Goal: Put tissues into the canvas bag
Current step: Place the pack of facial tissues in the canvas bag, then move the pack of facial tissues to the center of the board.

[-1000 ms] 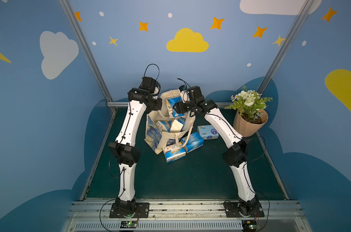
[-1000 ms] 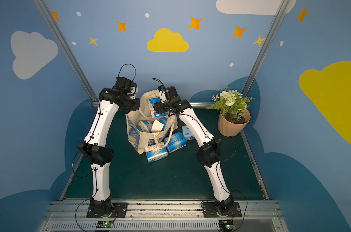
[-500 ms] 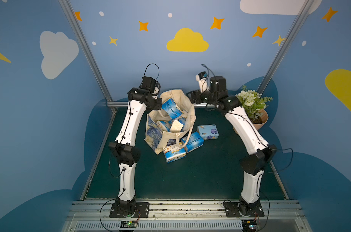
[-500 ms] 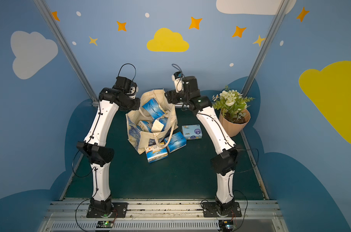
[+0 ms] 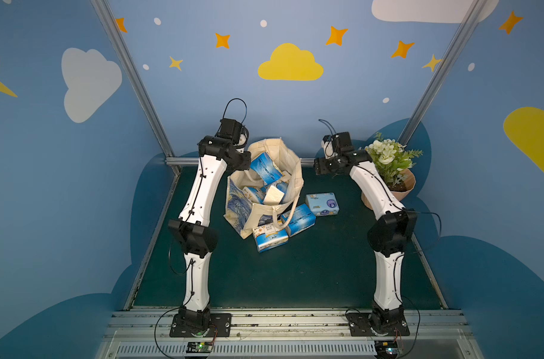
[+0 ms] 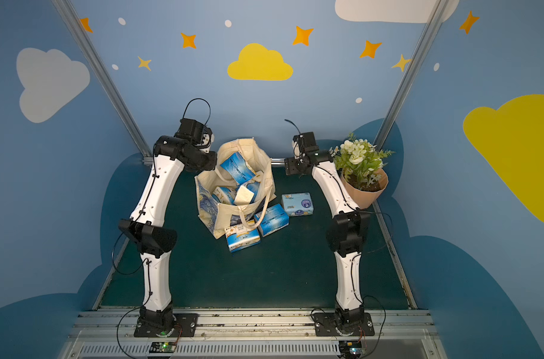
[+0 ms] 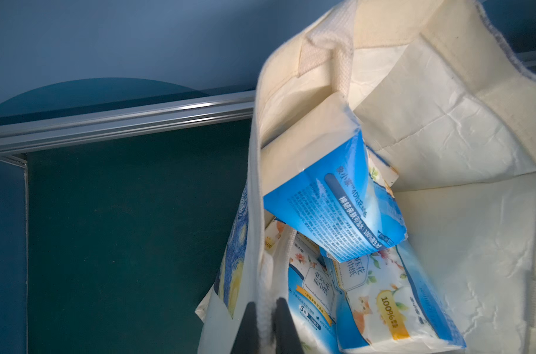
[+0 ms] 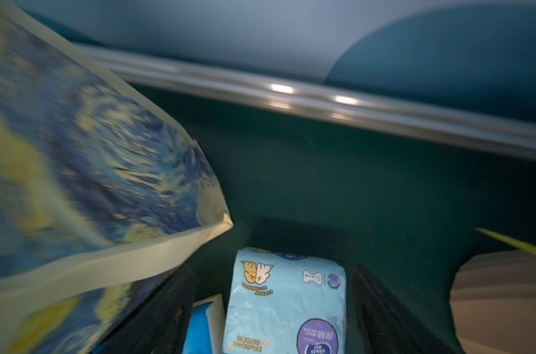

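Swings the right gripper [image 5: 320, 167] away from the canvas bag [image 5: 238, 202] mouth to its 3 o'clock with jaws wide and empty, keeps the left gripper [image 7: 265, 312] pinched on the bag's rim, shows several tissues [image 5: 266, 169] inside, leaves three packs [image 5: 298, 219] on the tabletop [image 5: 295, 273] from 6 to 4 o'clock.

Both top views evenly lit, sharp, edges bowed. Right wrist view dim, canvas bag [image 8: 77, 159] motion-blurred, glare spots on rail [image 8: 282, 89]. Left wrist view brighter; light possibly from above.
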You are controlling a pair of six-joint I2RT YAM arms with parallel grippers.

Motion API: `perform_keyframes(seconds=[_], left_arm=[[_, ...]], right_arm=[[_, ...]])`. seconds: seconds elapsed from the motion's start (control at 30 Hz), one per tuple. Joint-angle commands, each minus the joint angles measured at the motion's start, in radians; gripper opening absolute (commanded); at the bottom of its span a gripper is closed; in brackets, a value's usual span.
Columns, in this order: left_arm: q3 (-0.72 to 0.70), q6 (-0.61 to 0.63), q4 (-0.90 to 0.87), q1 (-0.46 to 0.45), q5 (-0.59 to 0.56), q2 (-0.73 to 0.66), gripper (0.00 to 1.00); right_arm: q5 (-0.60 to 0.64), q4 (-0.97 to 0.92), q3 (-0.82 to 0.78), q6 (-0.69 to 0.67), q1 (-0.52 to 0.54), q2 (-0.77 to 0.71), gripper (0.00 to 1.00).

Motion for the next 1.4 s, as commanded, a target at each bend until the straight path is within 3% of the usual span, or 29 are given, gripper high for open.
perform_keyframes(seconds=[0.0,0.3,0.5,1.0,1.2,1.37], left_arm=[[0.0,0.005,-0.008,-0.004,-0.006,-0.036,0.1],[0.0,0.003,-0.023,-0.004,-0.021,-0.033,0.1],[0.0,0.014,-0.031,-0.004,-0.038,-0.03,0.1],[0.024,0.017,-0.02,-0.001,-0.007,-0.004,0.1],[0.021,0.019,-0.031,-0.001,-0.011,-0.008,0.1],[0.02,0.017,-0.025,-0.004,0.001,-0.006,0.1]], right_arm=[[0.065,-0.051,0.035,-0.021,0.001,0.049,0.81],[0.1,-0.055,0.2,-0.041,-0.007,0.242,0.82],[0.12,-0.109,0.166,-0.027,-0.019,0.275,0.82],[0.101,-0.207,-0.17,-0.02,-0.045,0.096,0.81],[0.095,-0.205,-0.463,0.048,-0.056,-0.121,0.81],[0.08,-0.214,-0.591,0.132,-0.059,-0.253,0.82]])
